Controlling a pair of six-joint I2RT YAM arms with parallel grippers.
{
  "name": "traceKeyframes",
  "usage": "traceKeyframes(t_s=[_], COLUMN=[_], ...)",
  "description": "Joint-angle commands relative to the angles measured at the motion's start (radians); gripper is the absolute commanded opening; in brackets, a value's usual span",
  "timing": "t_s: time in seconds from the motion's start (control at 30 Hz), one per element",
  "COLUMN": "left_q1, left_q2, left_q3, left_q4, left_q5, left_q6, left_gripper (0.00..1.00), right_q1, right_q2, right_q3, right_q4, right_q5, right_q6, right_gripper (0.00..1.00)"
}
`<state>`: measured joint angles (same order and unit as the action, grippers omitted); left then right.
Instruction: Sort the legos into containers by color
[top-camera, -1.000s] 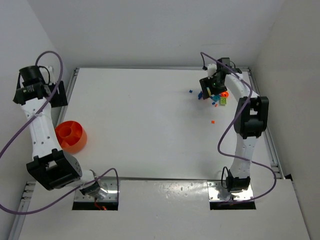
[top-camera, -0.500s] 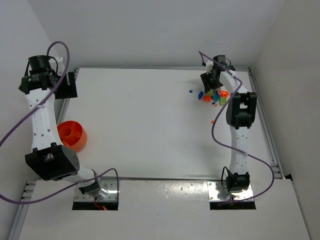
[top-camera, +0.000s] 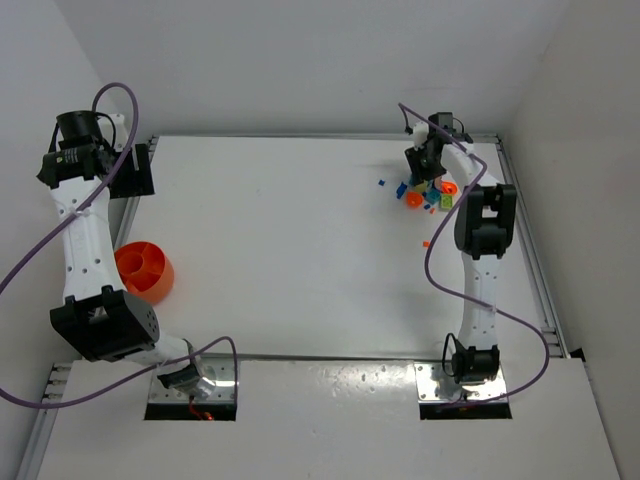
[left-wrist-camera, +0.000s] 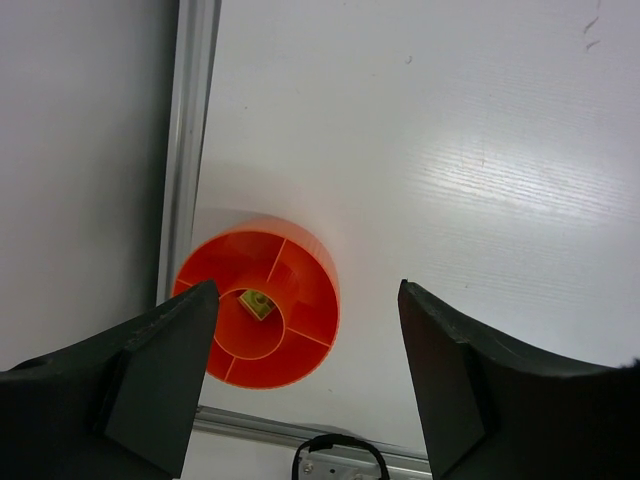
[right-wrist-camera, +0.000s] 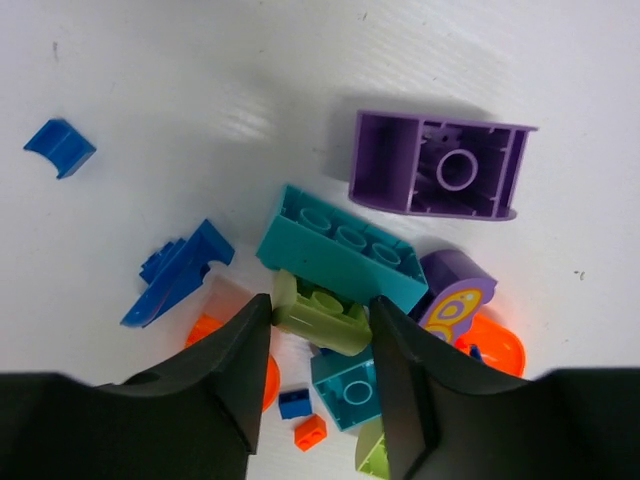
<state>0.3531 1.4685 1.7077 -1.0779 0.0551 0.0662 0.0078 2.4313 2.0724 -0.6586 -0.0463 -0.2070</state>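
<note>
Legos: the legos (top-camera: 425, 192) are lying bunched at the far right of the worktop (top-camera: 280, 250), with one orange bit (top-camera: 425, 243) sitting apart, nearer the arm bases.
Green brick: the green brick (right-wrist-camera: 320, 313) is sitting studs-up on the heap, filling the gap between the fingers of the right end effector (right-wrist-camera: 321, 303).
Cyan brick: the long cyan brick (right-wrist-camera: 340, 248) is lying upside down, touching the green one.
Purple brick: the purple brick (right-wrist-camera: 437, 165) is lying upside down, hollow side showing.
Blue bits: the two blue bits (right-wrist-camera: 178, 275) are lying beside the heap.
Orange bowl: the orange bowl (left-wrist-camera: 320, 290) is standing upright at the worktop's left edge. It is divided into compartments and is holding a yellow-green brick (left-wrist-camera: 257, 303) in its centre ring.
</note>
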Motion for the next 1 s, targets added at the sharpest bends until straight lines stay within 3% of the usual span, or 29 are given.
traceKeyframes(t_s=[0.0, 0.2, 0.43, 0.57, 0.63, 0.7, 0.83, 0.97], left_q1=[-0.005, -0.005, -0.005, -0.005, -0.005, -0.005, -0.034, -0.147], left_q2=[-0.011, -0.02, -0.063, -0.138, -0.192, -0.285, -0.395, -0.418], left_q3=[0.007, 0.007, -0.036, -0.098, -0.198, -0.328, -0.543, -0.674], left_q4=[0.006, 0.015, 0.026, 0.064, 0.136, 0.246, 0.476, 0.685], left_q5=[-0.011, -0.011, 0.06, 0.25, 0.435, 0.617, 0.831, 0.835], left_q6=[-0.012, -0.012, -0.012, 0.032, 0.041, 0.014, -0.147, -0.31], left_gripper=[0.79, 0.79, 0.79, 0.8, 0.81, 0.83, 0.86, 0.86], right_q1=[-0.006, -0.015, -0.015, 0.004, 0.014, 0.04, 0.116, 0.196], right_q2=[-0.035, -0.057, -0.146, -0.195, -0.224, -0.233, -0.288, -0.318], right_q3=[-0.054, -0.084, -0.115, -0.115, -0.115, -0.115, -0.161, -0.247], right_q4=[-0.038, -0.047, -0.076, -0.136, -0.159, -0.159, -0.089, 0.089], right_q5=[-0.026, -0.055, -0.162, -0.297, -0.442, -0.594, -0.771, -0.978], right_q6=[-0.009, -0.02, -0.02, 0.003, 0.032, 0.121, 0.279, 0.535], right_gripper=[0.41, 0.19, 0.04, 0.04, 0.03, 0.03, 0.03, 0.03])
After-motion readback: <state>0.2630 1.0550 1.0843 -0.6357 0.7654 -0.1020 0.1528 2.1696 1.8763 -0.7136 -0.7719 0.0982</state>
